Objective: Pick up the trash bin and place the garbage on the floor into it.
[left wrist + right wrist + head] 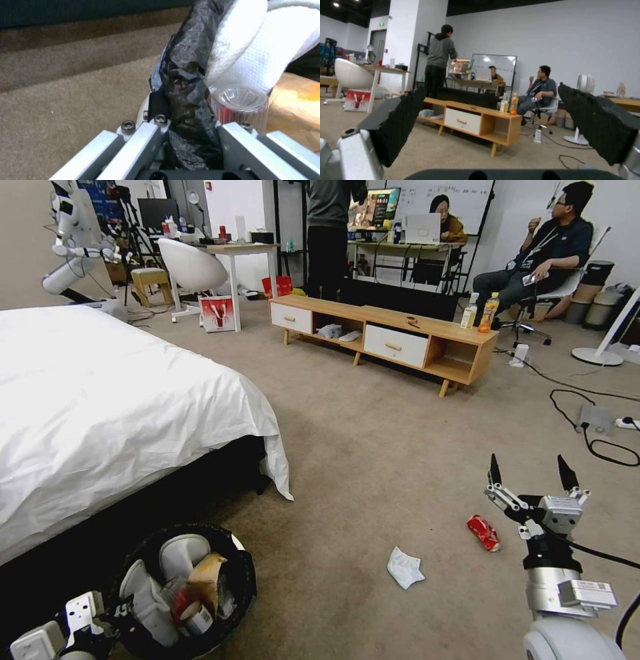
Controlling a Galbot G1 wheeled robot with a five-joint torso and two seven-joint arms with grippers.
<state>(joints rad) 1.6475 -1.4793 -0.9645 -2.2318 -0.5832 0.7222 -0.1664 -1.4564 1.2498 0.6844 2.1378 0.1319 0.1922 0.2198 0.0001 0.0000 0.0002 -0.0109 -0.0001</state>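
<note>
The left gripper (186,140) is clamped on the bin (183,587) by its bagged rim, low beside the bed (100,400). The bin is already stuffed with tissues, a paper bag and a cup, so a jolt or tilt could spill them. That pinch is on thin black liner (181,82); if the plastic slides, I'd expect the bin to sag or drop. The right gripper (531,473) hangs spread wide and empty above the floor (373,447), pointing out across the room. The can (484,532) lies just beside it and a tissue (405,567) a little nearer the bin. The crushed can may skid or roll away if the fingers close off-centre.
</note>
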